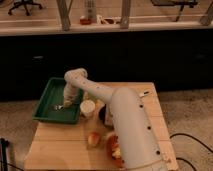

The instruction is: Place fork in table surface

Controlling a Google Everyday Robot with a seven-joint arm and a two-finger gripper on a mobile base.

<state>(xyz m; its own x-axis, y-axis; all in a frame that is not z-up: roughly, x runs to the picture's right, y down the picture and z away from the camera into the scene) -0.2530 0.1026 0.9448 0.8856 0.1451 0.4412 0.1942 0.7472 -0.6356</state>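
Note:
The fork [58, 107] is a small silvery piece lying inside the green tray [47, 97], at the left of the pale-wood table surface [65, 147]. My white arm reaches from the lower right across the table, and the gripper [67, 102] hangs down into the tray, right beside the fork's right end. I cannot tell whether it touches the fork.
A white cup [87, 108] stands just right of the tray. An apple [93, 139] and a red-orange object [113, 147] lie near the table's front, partly behind my arm. A white-handled utensil [144, 93] lies at the far right. Dark cabinets stand behind the table.

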